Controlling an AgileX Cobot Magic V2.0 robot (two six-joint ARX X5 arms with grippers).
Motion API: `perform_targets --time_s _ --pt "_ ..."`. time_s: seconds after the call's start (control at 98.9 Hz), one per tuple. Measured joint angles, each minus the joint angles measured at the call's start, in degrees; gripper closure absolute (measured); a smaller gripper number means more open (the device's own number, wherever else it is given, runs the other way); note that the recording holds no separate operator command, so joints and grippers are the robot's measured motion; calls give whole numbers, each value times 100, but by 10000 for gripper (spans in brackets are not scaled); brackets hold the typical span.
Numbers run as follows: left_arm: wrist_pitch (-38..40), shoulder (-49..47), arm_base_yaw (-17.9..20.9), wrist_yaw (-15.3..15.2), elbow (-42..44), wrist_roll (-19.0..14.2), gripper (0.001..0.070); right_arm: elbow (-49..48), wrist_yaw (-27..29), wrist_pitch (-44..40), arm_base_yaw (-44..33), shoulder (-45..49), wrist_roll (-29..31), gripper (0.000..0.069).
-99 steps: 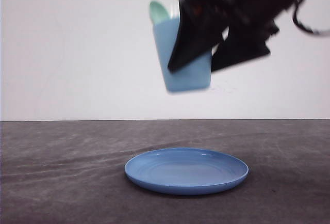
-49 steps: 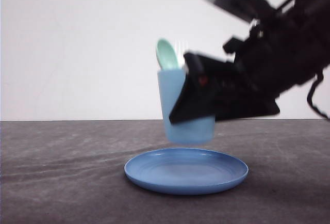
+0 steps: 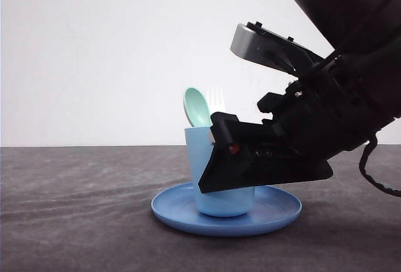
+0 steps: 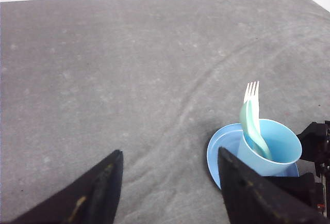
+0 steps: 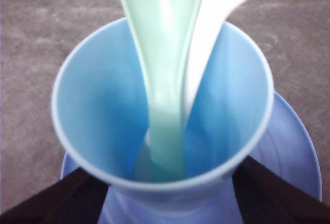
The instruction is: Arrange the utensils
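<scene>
1. The grey textured table (image 3: 75, 209) carries a round blue plate (image 3: 279, 212).
2. The black right gripper (image 3: 233, 170) clasps a light blue plastic cup (image 3: 199, 172) standing on that plate.
3. The black left gripper (image 4: 167, 188) hangs wide and empty above the table.
4. A mint-green plastic spoon (image 3: 198, 107) and a white plastic fork (image 4: 253, 100) stand in the cup.

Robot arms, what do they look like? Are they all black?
Mostly black. The right hand is blocky, with wedge-shaped fingers, a small red spot on its side, a grey box on top and a black cable hanging behind. The left hand has two dark pointed fingers with scuffed, yellowish edges.
</scene>
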Motion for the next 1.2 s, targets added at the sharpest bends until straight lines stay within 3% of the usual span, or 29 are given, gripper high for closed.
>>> perform_targets --time_s 0.121,0.253,0.354,0.647,0.89,1.203 --pt "0 0 0 0 0 0 359 0 -98 4 7 0 7 265" --pt "0 0 0 0 0 0 359 0 -153 4 33 2 11 95" --pt "-2 0 0 0 0 0 359 0 -151 -37 33 0 13 42" --pt "-4 0 0 -2 0 0 359 0 146 -776 33 -831 -7 28" --pt "33 0 0 -2 0 0 359 208 302 -2258 33 -2461 -160 28" --pt "37 0 0 -2 0 -2 359 1397 317 -4146 33 -4282 -358 28"
